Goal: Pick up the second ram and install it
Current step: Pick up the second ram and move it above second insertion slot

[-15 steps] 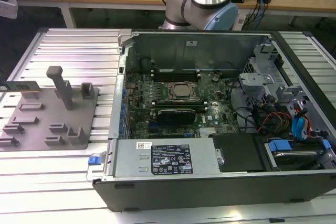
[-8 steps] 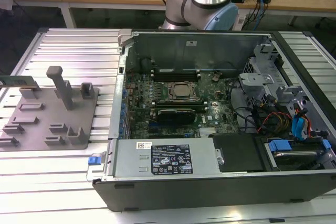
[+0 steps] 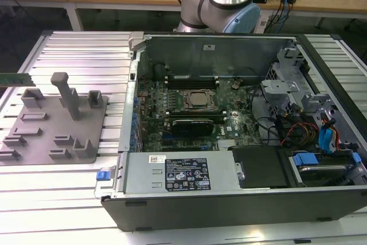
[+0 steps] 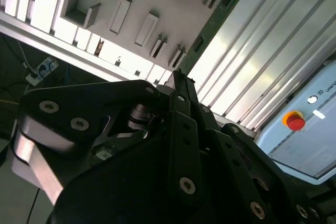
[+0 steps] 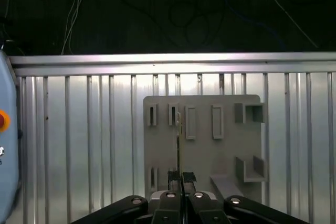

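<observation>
Jaws clamped on the second ram (image 4: 212, 23), held near the grey fixture plate (image 5: 202, 153), ribbed metal table (image 5: 79, 129)

Shiny metal table (image 5: 79, 129), matt plastic fixture (image 5: 202, 153), matt black fingers (image 4: 184, 124)

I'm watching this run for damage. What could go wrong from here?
The fingers pinch the green memory stick only near its middle, so it might tilt or slip. The computer case is crowded with cables and a black card, which the long stick could strike.
</observation>
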Robot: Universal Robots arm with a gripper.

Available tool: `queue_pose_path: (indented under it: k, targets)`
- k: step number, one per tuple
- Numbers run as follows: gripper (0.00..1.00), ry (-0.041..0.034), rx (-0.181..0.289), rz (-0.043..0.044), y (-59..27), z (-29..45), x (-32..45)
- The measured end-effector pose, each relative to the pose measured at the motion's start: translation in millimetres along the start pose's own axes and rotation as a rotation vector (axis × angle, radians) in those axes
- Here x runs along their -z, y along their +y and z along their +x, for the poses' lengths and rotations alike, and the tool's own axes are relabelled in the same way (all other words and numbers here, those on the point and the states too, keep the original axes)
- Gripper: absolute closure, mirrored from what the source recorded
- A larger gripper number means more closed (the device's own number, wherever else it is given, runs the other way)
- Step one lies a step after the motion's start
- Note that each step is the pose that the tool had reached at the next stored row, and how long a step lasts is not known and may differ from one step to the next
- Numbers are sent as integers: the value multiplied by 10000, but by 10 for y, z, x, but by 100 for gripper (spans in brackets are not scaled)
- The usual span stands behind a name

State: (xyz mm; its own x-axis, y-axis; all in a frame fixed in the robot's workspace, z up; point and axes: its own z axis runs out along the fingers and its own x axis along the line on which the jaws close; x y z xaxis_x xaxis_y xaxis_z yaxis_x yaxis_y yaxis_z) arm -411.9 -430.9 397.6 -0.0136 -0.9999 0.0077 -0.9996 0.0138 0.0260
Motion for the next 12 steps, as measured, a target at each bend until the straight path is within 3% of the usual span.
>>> queue_pose_path:
  k: [4,9,12]
  targets:
    - [91,0,-12,2,3,1,107]
    - [91,-1,-47,3,9,3,354]
    - [91,-2,-58,2,12,3,446]
